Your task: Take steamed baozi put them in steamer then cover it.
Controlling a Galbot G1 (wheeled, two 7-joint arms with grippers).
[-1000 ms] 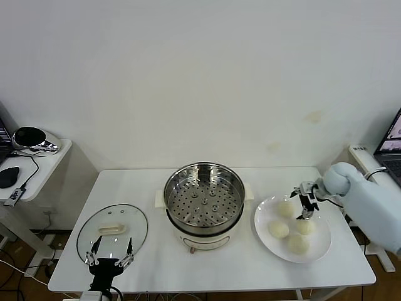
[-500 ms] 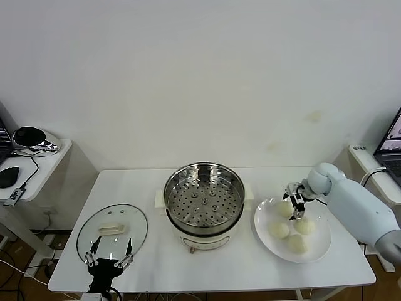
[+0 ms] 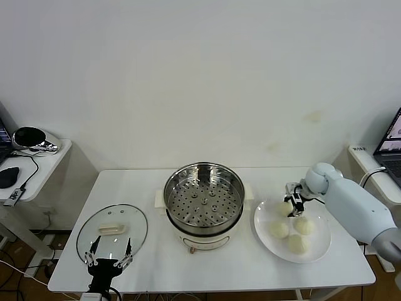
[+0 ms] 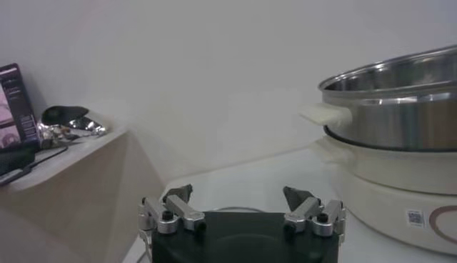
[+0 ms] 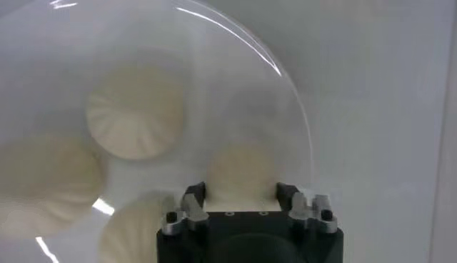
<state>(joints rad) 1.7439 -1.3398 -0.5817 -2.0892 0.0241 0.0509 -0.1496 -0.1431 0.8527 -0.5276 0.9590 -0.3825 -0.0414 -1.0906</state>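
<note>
White plate (image 3: 316, 249): my right end effector (image 3: 292, 207) clamped on one steamed baozi (image 5: 241, 169); left end effector (image 3: 110, 258) apart near the cover (image 3: 113, 229).

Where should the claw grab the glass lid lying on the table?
Best by the cream handle in the middle of the lid, coming straight down from above. The lid lies flat with its handle up, and the glass around it looks too wide and smooth to pinch. The open left claw is right at the lid's near edge, so it seems the likely one.
</note>
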